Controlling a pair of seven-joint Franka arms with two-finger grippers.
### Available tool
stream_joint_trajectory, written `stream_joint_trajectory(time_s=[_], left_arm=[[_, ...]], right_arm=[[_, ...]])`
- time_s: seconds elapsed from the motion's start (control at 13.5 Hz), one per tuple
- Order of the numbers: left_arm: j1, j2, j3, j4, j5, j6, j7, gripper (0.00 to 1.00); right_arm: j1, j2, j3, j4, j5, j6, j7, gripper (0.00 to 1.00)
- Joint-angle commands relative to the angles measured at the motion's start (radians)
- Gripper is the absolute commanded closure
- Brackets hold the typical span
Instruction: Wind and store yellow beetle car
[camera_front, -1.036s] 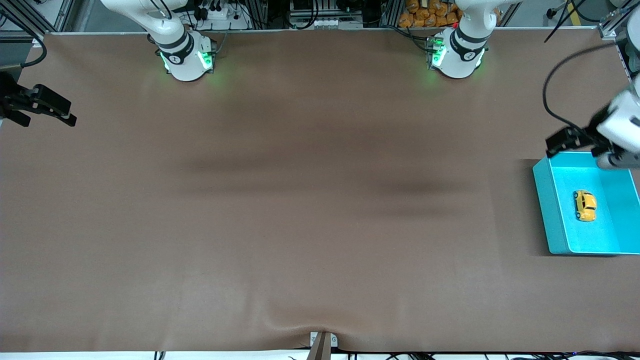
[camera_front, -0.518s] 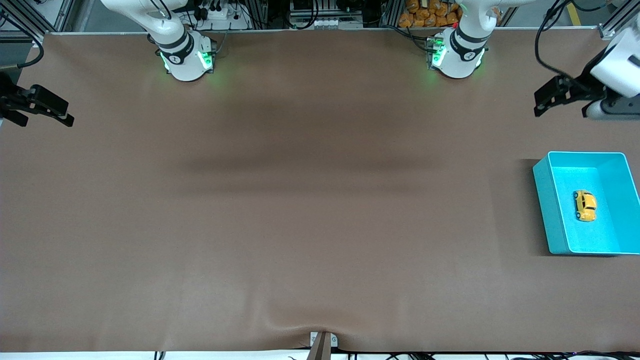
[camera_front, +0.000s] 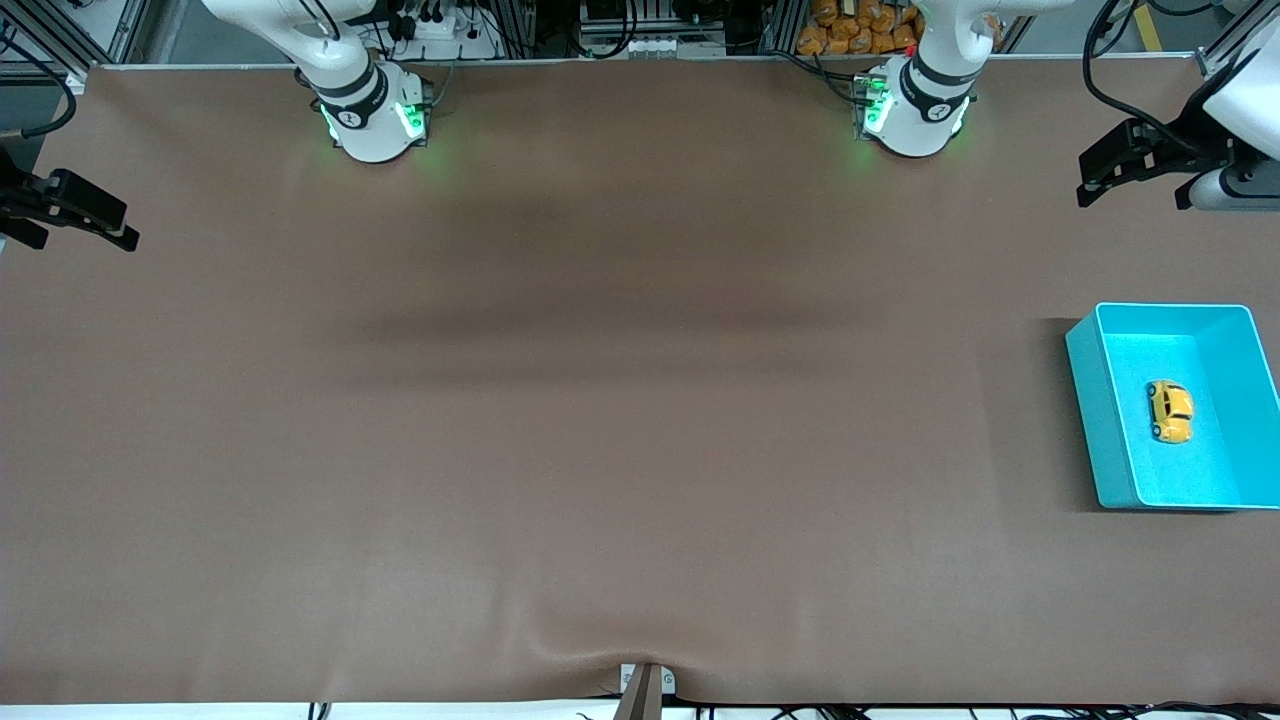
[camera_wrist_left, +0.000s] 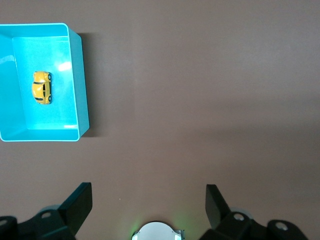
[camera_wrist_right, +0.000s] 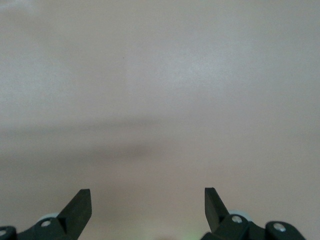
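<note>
Lying binned, yellow beetle car (camera_front: 1169, 411) well apart from left gripper (camera_front: 1094, 180)

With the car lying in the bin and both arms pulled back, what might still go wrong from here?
1. The yellow beetle car sits on its wheels in the teal bin; if wound, it may roll against a wall.
2. The bin lies at the table's edge at the left arm's end, so a knock might shift it off.
3. The left hand, open, hangs above the table near the bin; the right hand, also open, waits at its own end.
</note>
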Motion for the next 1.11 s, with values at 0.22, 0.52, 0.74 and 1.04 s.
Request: stream_joint_trajectory(time_s=[0.22, 0.52, 0.74, 1.04], left_arm=[[-0.001, 0.007, 0.020, 0.019, -0.014, -0.024, 0.012, 0.00], [0.000, 0.009, 0.020, 0.011, -0.016, -0.014, 0.010, 0.00], [0.000, 0.009, 0.020, 0.011, -0.016, -0.001, 0.010, 0.00], [-0.001, 0.009, 0.019, 0.008, -0.005, 0.006, 0.010, 0.00]], right_arm=[[-0.009, 0.001, 0.007, 0.004, 0.001, -0.004, 0.013, 0.00], [-0.009, 0.001, 0.008, 0.006, 0.001, -0.003, 0.012, 0.00], [-0.009, 0.001, 0.008, 0.006, 0.001, -0.003, 0.012, 0.00], [-0.009, 0.001, 0.008, 0.006, 0.001, -0.001, 0.010, 0.00]])
